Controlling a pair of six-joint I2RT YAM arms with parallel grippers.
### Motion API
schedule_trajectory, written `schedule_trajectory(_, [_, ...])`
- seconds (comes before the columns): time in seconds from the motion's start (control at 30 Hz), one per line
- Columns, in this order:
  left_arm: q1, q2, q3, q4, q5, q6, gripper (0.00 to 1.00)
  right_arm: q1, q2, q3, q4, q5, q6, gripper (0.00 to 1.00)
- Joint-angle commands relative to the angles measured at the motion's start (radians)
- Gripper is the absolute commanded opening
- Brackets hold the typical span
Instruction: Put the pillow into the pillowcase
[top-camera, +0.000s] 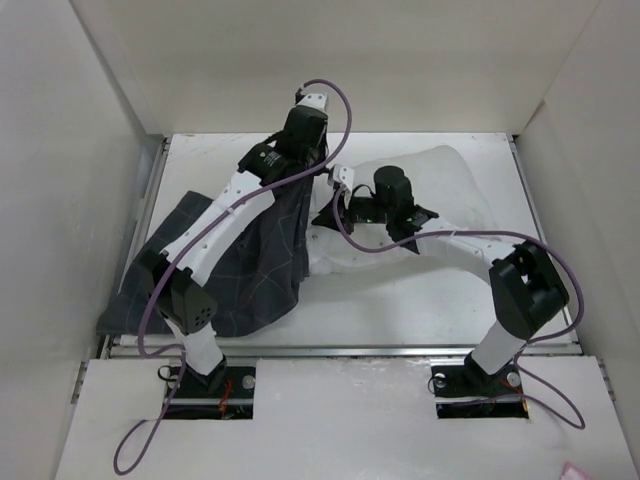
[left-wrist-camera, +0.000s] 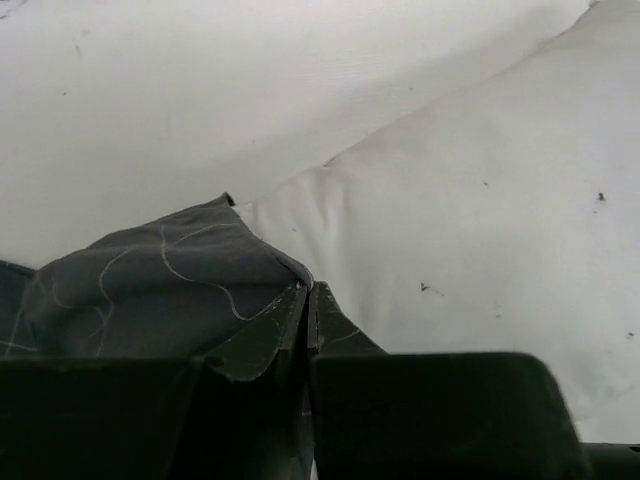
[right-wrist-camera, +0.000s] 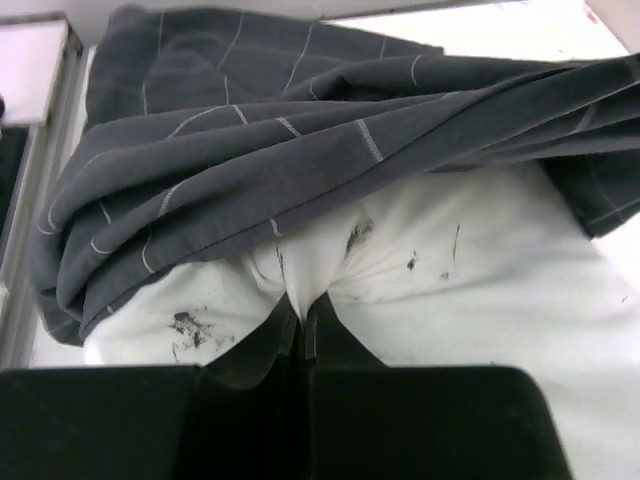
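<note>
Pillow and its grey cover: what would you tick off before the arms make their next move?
1. Left claw shut on the pillowcase edge: ok.
2. Right claw shut on a pinch of the pillow: ok.
3. Pillowcase mouth open around the pillow's end: cannot tell; the cloth lies bunched over it.
4. Pillow fully inside: not ok; much white shows outside.
5. Pillow resting on the table: ok.
</note>
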Motion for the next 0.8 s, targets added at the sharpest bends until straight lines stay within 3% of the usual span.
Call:
schedule_trajectory(0.0, [-0.06,-0.056,-0.021,0.139,0.19,-0.058,0.0,0.046,0.019,-0.077,0.389,0.047,0.325,0.0])
schedule_trajectory(0.03, [-0.072,-0.066,-0.04,0.148,0.199,-0.08,0.0,0.046,0.019,-0.106,0.582,0.112,0.402,0.0])
schedule_trajectory(0.07, [-0.072,-0.066,-0.056,0.149,0.199,-0.09,0.0,0.046,0.028,-0.143,0.648,0.195,0.456,0.01])
schedule_trajectory(0.13, [-0.097,-0.096,-0.121,0.159,0.178,-0.11,0.0,0.046,0.016,-0.152,0.672,0.236,0.507,0.28])
schedule_trajectory(0.17, [-0.097,-0.112,-0.148,0.159,0.178,-0.13,0.0,0.035,0.016,-0.152,0.651,0.236,0.507,0.31])
schedule_trajectory(0.2, [-0.097,-0.127,-0.176,0.173,0.178,-0.14,0.0,0.035,-0.002,-0.152,0.626,0.236,0.507,0.42])
schedule_trajectory(0.3, [-0.097,-0.193,-0.288,0.207,0.178,-0.162,0.0,0.015,-0.058,-0.152,0.528,0.236,0.48,0.57])
schedule_trajectory(0.37, [-0.097,-0.23,-0.34,0.216,0.134,-0.174,0.0,-0.016,-0.122,-0.164,0.427,0.252,0.443,0.8])
schedule_trajectory(0.4, [-0.097,-0.239,-0.353,0.216,0.117,-0.174,0.0,-0.016,-0.143,-0.164,0.384,0.275,0.423,0.8])
schedule_trajectory(0.47, [-0.097,-0.254,-0.374,0.216,0.089,-0.174,0.0,-0.028,-0.186,-0.161,0.269,0.315,0.265,0.99])
schedule_trajectory(0.5, [-0.097,-0.264,-0.374,0.216,0.06,-0.174,0.0,-0.04,-0.187,-0.132,0.059,0.329,0.181,0.99])
schedule_trajectory(0.6, [-0.097,-0.276,-0.374,0.216,0.029,-0.165,0.0,-0.068,-0.167,0.002,-0.305,0.421,-0.058,0.99])
schedule_trajectory(0.77, [-0.097,-0.285,-0.406,0.216,-0.008,-0.165,0.0,-0.102,-0.194,0.026,-0.499,0.391,-0.171,1.0])
